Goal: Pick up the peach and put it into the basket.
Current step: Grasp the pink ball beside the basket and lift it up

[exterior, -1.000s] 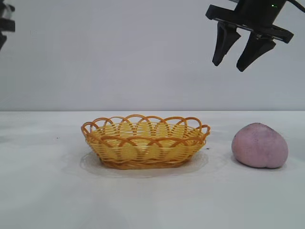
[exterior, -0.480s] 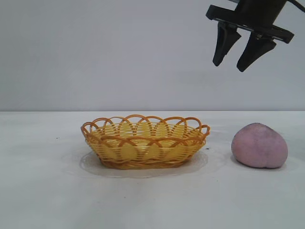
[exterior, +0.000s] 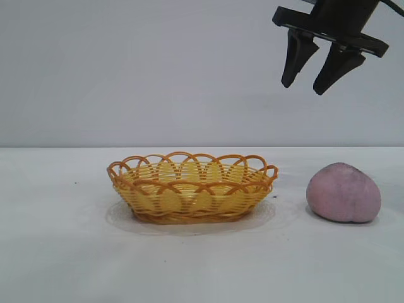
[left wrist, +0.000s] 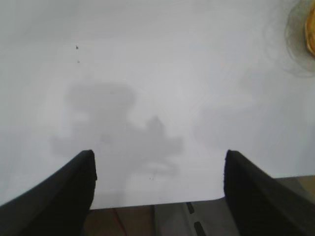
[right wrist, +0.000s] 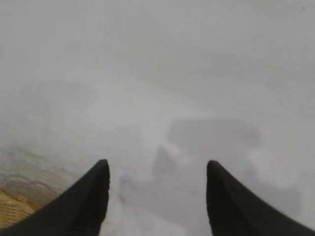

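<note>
My right tool (exterior: 307, 81) hangs high with its two fingers spread and nothing between them. Below it and a little to its right, the peach (exterior: 344, 192) sits on the bench (exterior: 202, 265), well clear of the fingertips. Below and off to the tool's left stands the basket (exterior: 192, 187), with nothing in it that I can see; only a corner of its weave shows at the edge of the right wrist view. Peach and basket are near each other but apart, with bare bench between them.

My left tool (left wrist: 157, 191) is out of the exterior view. From its own wrist camera I see its fingers spread wide over bare bench near the bench's edge, gripping nothing, with just a sliver of the basket far off.

I judge the task barely begun: the peach is not yet grasped, lifted or carried. What is left is the descent, the grip, the carry across and the release.

Nothing else lies on the bench, and I see no obstacle except the basket's raised looped rim, which the peach must clear.
</note>
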Tool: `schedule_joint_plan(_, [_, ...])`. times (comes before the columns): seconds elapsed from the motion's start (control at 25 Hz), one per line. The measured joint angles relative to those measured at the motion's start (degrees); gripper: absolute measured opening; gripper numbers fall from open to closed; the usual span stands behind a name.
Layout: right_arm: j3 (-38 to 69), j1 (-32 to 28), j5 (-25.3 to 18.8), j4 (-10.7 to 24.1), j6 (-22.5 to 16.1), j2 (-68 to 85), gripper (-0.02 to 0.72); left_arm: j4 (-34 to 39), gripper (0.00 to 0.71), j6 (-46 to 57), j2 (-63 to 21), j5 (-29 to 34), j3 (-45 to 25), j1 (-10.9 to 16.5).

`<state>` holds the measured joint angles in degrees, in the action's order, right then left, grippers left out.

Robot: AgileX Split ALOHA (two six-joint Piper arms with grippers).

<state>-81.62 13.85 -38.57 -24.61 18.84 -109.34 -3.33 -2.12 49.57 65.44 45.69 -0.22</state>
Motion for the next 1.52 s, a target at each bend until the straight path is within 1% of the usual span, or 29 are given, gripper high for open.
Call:
schedule_joint_plan(0.16, [0.0, 0.0, 0.0, 0.14, 0.0, 0.0, 0.378, 0.0, 0.482, -0.03, -13.9, 0.0, -7.64, 0.0])
schedule_joint_plan(0.36, [0.0, 0.0, 0.0, 1.25, 0.0, 0.0, 0.378, 0.0, 0.482, -0.13, -30.59, 0.59, -14.42, 0.0])
schedule_joint_plan(0.48, [0.0, 0.0, -0.3, 1.88, 0.0, 0.0, 0.378, 0.0, 0.482, -0.13, -40.56, 0.48, -16.3, 0.0])
schedule_joint_plan(0.6, [0.0, 0.0, -0.84, 2.08, 0.0, 0.0, 0.378, 0.0, 0.482, -0.13, -48.23, 0.25, -16.94, 0.0])
schedule_joint_plan(0.64, [0.0, 0.0, -0.93, 2.08, 0.0, 0.0, 0.378, 0.0, 0.482, -0.13, -49.57, 0.25, -16.94, 0.0])
schedule_joint_plan(0.84, [-0.02, 0.0, -1.07, 2.76, 0.0, 0.66, 0.378, 0.57, 0.482, -0.13, -50.57, 0.13, -16.94, 0.0])
schedule_joint_plan(1.04, [-0.02, 0.0, -1.19, 4.76, 0.0, 2.96, 0.378, 1.58, 0.482, -0.13, -50.66, -0.43, -17.73, 0.0])
schedule_joint_plan(1.28, [-0.02, 0.0, -5.27, 6.73, 1.36, 5.19, 0.378, 1.65, 0.482, -0.13, -50.66, -1.02, -17.96, 0.0])
schedule_joint_plan(1.52, [-0.02, 0.0, -9.33, 8.72, 1.49, 8.15, 0.378, 1.65, 0.482, -0.13, -50.66, -1.15, -17.96, 0.0])
